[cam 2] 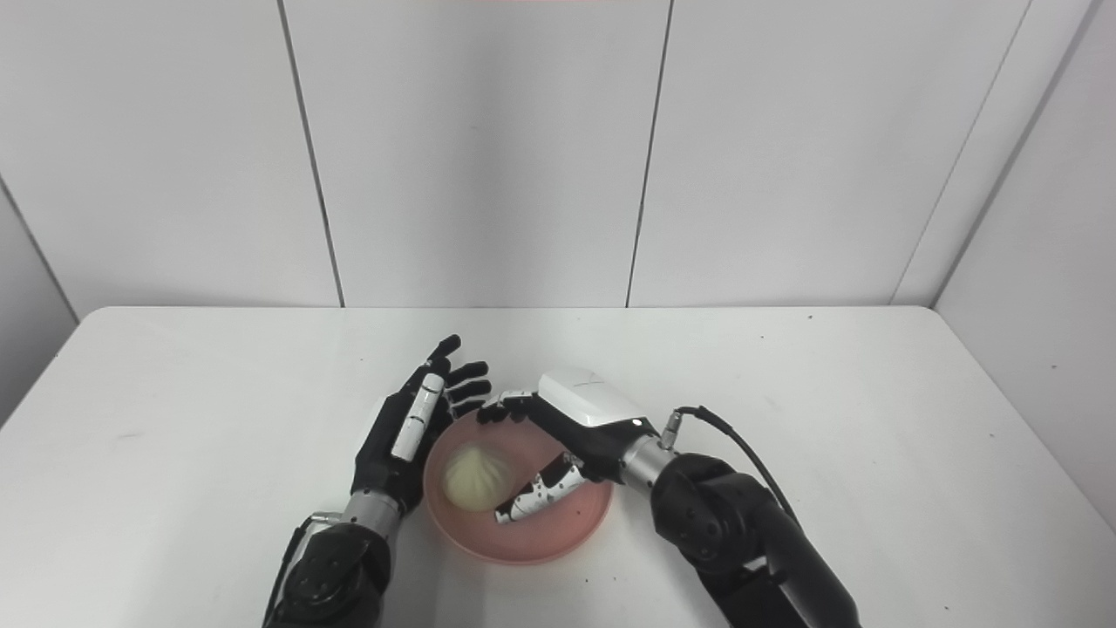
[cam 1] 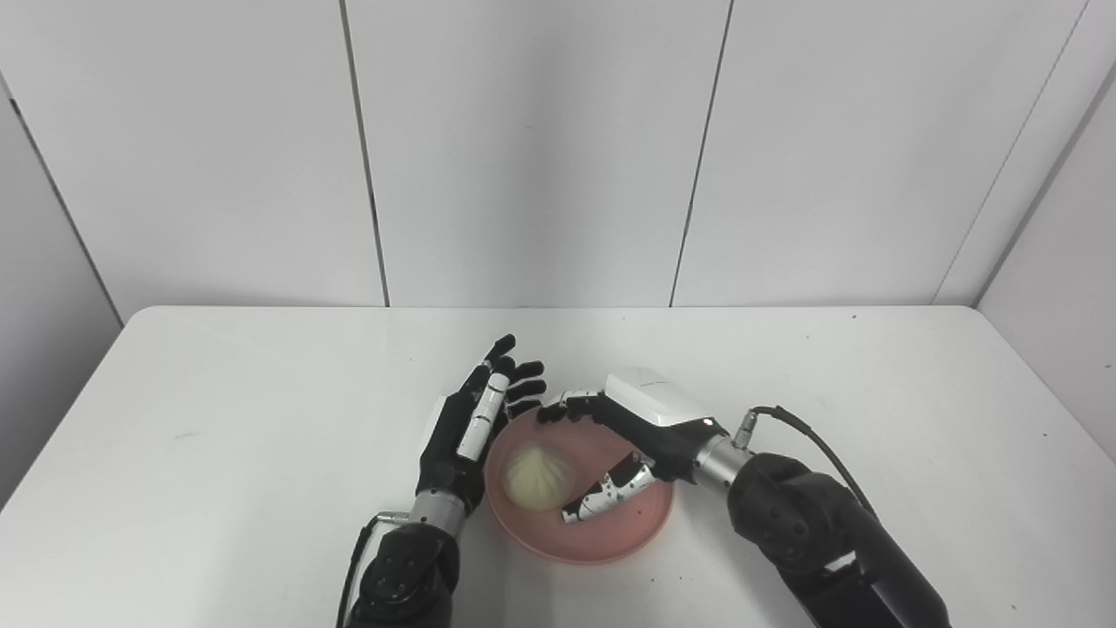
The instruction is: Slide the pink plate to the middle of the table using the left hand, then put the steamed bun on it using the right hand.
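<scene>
On the white worktop (cam 1: 261, 419), the soft bun (cam 1: 539, 476) sits on the plate (cam 1: 610, 541), both robot hands, left (cam 1: 475, 419) and right (cam 1: 628, 436), released; cradle its sides gently.

Two head cameras set side by side look down and forward across the white worktop (cam 1: 261, 392) toward the panelled wall (cam 1: 532, 148), close above both arms; the views overlap almost fully, the right eye's scene shifted slightly leftward

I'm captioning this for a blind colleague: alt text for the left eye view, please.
A steamed bun sits on a pink plate on a white table, between the open left hand and open right hand.
</scene>
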Available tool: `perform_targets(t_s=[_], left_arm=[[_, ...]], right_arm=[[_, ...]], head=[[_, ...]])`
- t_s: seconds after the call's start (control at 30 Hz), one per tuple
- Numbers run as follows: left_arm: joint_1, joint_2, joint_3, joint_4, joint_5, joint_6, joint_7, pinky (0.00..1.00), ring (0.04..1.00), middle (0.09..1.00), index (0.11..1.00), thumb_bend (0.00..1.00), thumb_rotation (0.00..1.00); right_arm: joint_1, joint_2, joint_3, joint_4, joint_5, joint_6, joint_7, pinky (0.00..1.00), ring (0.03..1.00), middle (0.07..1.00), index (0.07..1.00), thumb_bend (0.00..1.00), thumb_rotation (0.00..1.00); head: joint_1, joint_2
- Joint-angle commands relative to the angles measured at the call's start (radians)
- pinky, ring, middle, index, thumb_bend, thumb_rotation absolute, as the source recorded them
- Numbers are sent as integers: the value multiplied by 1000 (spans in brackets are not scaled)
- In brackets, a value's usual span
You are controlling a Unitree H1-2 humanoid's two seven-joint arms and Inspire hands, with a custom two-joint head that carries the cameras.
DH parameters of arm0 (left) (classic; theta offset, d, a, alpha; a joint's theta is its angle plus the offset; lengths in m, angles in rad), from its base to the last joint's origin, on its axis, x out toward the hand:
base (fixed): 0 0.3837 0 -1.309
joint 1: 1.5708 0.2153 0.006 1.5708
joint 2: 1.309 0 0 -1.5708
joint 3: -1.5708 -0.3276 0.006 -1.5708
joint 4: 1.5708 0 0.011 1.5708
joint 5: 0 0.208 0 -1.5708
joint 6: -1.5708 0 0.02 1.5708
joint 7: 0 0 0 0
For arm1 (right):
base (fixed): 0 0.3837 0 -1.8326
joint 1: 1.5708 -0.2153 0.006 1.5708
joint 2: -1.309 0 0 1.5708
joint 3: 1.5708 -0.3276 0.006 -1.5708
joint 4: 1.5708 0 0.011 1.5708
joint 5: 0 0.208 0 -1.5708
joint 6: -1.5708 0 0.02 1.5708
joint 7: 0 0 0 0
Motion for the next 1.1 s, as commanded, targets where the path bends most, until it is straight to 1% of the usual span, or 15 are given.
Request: perform_targets(t_s=[0.0,0.07,0.13,0.2,0.23,0.27,0.33,0.4,0.47,0.5,0.63,0.73,0.83,0.93,1.07], left_arm=[[21,4,-3,4,6,29,-2,705,738,757,878,619,784],[23,6,-3,-1,7,31,-2,711,741,763,880,634,784],[25,9,-4,-5,10,30,-2,715,746,767,883,640,787],[26,12,-5,-4,12,19,-4,718,752,770,887,636,783],[30,14,-7,-11,19,12,0,718,753,771,887,634,780],[33,16,-9,-17,27,7,4,714,754,771,883,615,768],[39,17,-9,-26,43,-13,17,722,762,778,873,593,751],[45,14,-5,-34,55,-27,33,722,766,788,872,577,751],[51,16,-5,-43,65,-32,41,722,773,804,873,561,758],[54,18,-6,-47,69,-34,44,754,809,831,883,547,780],[71,30,-10,-78,80,-31,41,868,897,903,901,531,835],[81,38,-13,-101,95,-17,49,937,949,946,908,537,873],[89,48,-14,-127,108,-1,54,952,966,963,918,552,887],[96,51,-9,-135,116,-7,65,841,901,920,914,582,873],[103,52,-16,-146,144,-16,89,901,951,963,911,573,898]], right_arm=[[-9,4,-41,-55,23,4,-35,675,745,758,730,1000,329],[17,20,-80,-78,52,-16,-72,649,734,749,722,973,354],[45,43,-121,-88,83,-51,-132,617,722,739,707,888,430],[71,68,-159,-89,113,-78,-192,583,694,726,694,791,585],[89,93,-191,-77,148,-105,-239,574,684,721,691,768,625],[104,118,-221,-66,184,-128,-278,552,658,705,691,708,724],[133,176,-284,-26,257,-189,-365,547,641,697,701,692,816],[152,223,-327,17,299,-245,-435,552,644,704,714,689,847],[167,259,-355,47,336,-271,-475,560,652,717,728,692,891],[174,275,-366,59,357,-277,-489,587,678,737,747,695,931],[197,337,-411,107,469,-301,-521,657,732,776,773,653,971],[204,363,-426,125,516,-269,-521,694,762,797,790,668,997],[210,386,-440,152,557,-239,-527,708,772,798,791,680,998],[218,398,-447,166,585,-205,-524,712,771,795,791,697,1000],[223,401,-446,176,596,-191,-528,704,763,793,780,670,1000]], head=[[1,2],[1,2],[0,2],[-2,2],[-6,2],[-8,2],[-11,2],[-13,4],[-15,5],[-16,5],[-35,8],[-59,11],[-71,13],[-76,15],[-79,18]])
